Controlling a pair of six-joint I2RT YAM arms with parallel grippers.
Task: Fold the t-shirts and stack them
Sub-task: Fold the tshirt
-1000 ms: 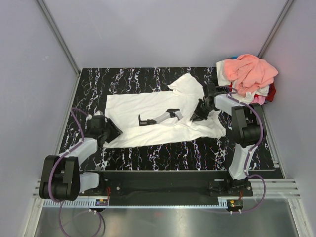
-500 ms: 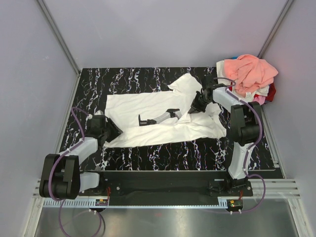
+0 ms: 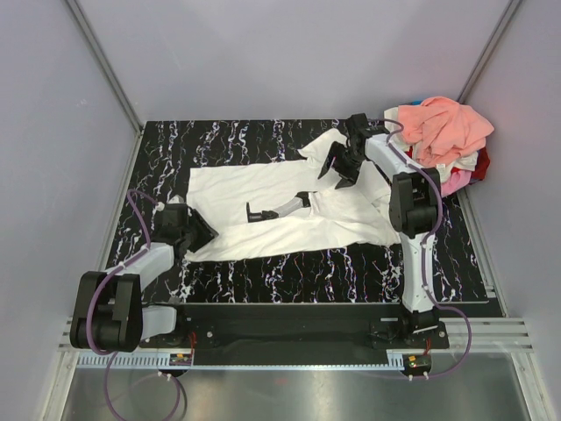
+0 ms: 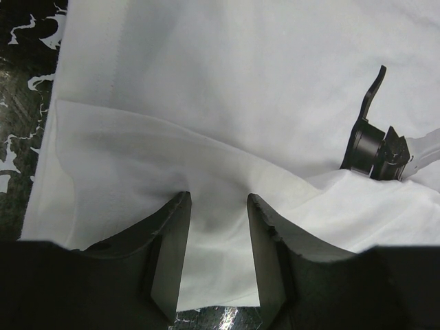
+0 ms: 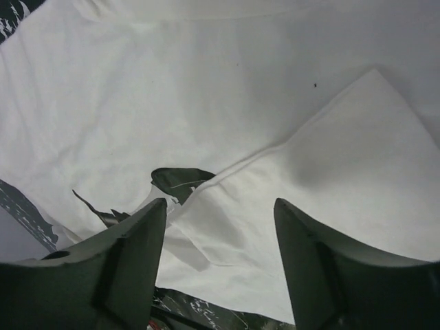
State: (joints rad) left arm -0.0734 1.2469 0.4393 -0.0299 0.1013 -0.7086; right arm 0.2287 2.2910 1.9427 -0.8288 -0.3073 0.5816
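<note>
Two tools are in my views, and both work over one white t-shirt [image 3: 280, 189] spread flat across the middle of the black, white-veined surface [image 3: 237, 140]. The shirt runs from centre left to centre right in the top view, with a black print [image 3: 280, 209] near its middle.

My left tool [image 3: 195, 233] sits at the shirt's lower-left corner. In its wrist view, the left tool [image 4: 216, 206] has its fingers [image 4: 168, 247] partly spread, and white cloth shows in the gap between them. A soft crease runs across the cloth above the fingers, and the print [image 4: 375, 144] shows at the right edge of that frame.

My right tool [image 3: 336, 168] hangs over the shirt's upper right part, beside the sleeve that points toward the top of the frame. From its own camera, the right tool [image 5: 220, 213] is spread wide with nothing between the fingers. Below them I see white cloth, a folded flap, part of the black print and patches of the veined surface.

Several more t-shirts [image 3: 443, 127] lie heaped at the upper right corner of the surface. A salmon-peach one is on top, with pink and red peeking out beneath.
</note>
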